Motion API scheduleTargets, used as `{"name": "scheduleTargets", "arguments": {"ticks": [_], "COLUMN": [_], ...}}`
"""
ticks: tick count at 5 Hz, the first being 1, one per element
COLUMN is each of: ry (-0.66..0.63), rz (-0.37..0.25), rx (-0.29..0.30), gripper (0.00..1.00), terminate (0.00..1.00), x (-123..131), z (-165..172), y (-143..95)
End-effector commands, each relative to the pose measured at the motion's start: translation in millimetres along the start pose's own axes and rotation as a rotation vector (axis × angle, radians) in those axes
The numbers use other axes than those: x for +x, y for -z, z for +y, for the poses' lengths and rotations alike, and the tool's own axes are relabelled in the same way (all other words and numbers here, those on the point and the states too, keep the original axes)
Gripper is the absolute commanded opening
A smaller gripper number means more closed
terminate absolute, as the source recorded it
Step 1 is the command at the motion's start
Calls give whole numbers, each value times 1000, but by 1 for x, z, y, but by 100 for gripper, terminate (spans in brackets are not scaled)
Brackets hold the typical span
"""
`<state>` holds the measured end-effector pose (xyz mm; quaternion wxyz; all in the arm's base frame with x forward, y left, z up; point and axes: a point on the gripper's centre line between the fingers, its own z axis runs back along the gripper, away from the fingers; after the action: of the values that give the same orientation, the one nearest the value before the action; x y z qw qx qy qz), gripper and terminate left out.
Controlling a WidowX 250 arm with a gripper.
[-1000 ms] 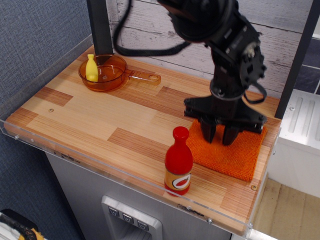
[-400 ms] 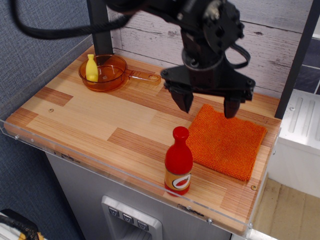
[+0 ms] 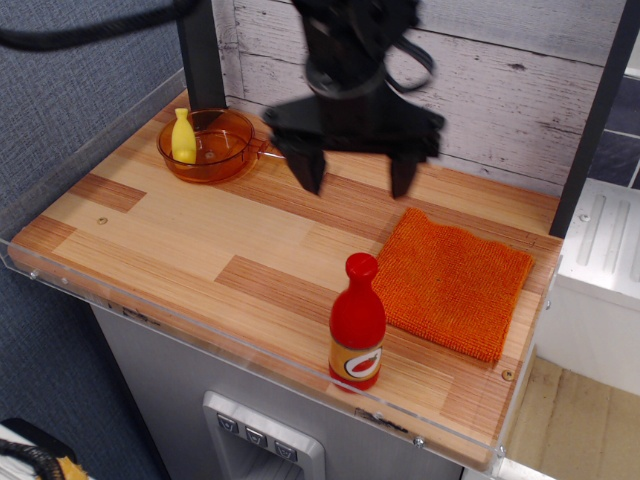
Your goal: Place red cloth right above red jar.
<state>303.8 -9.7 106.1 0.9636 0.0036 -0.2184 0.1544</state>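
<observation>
- Gripper [image 3: 353, 178] hangs over the table [image 3: 170, 235] with its jaws spread wide, holding nothing.
- Red cloth [image 3: 455, 281] lies flat below and right of the jaws, just beside the red jar [image 3: 357, 323].
- Looks let go on purpose, job basically done I'd guess.

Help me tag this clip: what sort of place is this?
Probably a mock kitchen in a lab: a wooden counter with clear guards, a whitewashed plank backdrop, an orange toy pan and a sauce bottle.
</observation>
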Motion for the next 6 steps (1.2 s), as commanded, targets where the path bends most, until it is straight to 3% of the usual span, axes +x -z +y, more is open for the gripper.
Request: {"name": "scheduleTargets", "arguments": {"ticks": [1, 3, 4, 6], "ry": [-68, -94, -87, 68], "rz": [-9, 13, 25, 155], "rx": [19, 75, 74, 106], "gripper": [100, 100, 100, 100], "terminate": [0, 0, 0, 0], "x": [29, 56, 72, 84], "z": [16, 14, 10, 3], "y": [6, 27, 38, 48]}}
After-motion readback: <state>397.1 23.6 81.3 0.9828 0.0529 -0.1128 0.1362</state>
